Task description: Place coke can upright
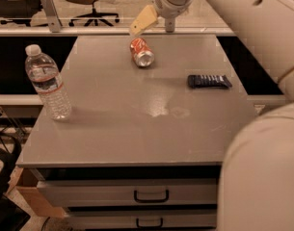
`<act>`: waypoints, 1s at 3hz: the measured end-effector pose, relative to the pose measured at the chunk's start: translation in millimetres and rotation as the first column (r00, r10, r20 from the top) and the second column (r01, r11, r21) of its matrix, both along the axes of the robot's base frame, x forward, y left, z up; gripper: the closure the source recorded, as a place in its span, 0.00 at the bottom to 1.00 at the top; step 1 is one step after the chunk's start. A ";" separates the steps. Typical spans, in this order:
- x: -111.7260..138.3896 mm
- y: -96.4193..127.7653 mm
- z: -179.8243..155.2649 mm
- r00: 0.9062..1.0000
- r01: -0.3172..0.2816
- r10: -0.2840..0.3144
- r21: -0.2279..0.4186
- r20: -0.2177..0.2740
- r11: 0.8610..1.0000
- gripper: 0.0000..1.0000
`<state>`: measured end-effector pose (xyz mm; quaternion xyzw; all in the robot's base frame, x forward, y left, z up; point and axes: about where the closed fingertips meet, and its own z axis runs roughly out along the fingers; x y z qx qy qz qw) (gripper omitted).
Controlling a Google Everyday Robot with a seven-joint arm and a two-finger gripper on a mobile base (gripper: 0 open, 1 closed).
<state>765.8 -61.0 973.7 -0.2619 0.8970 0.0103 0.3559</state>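
The coke can [141, 52] is red-orange with a silver end and lies on its side at the back middle of the grey table [137, 129]. Its silver end faces the camera. My gripper [156, 23] hangs above the table's far edge, just behind and slightly above the can, without touching it. Its tan finger [143, 20] shows, and the gripper is open and empty.
A clear plastic water bottle [47, 83] stands upright near the left edge. A flat dark blue packet [209, 81] lies at the right. My arm [262, 167] fills the right foreground. Drawers [151, 195] sit below the tabletop, and office chairs stand behind.
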 end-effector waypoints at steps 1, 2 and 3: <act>16.2 3.9 -12.5 0.999 0.003 -0.005 -0.033 -0.052 0.999 0.00; 26.9 11.2 -22.6 0.996 -0.004 -0.002 -0.058 -0.089 0.998 0.00; 33.9 23.8 -38.4 0.990 -0.014 0.003 -0.076 -0.143 0.997 0.00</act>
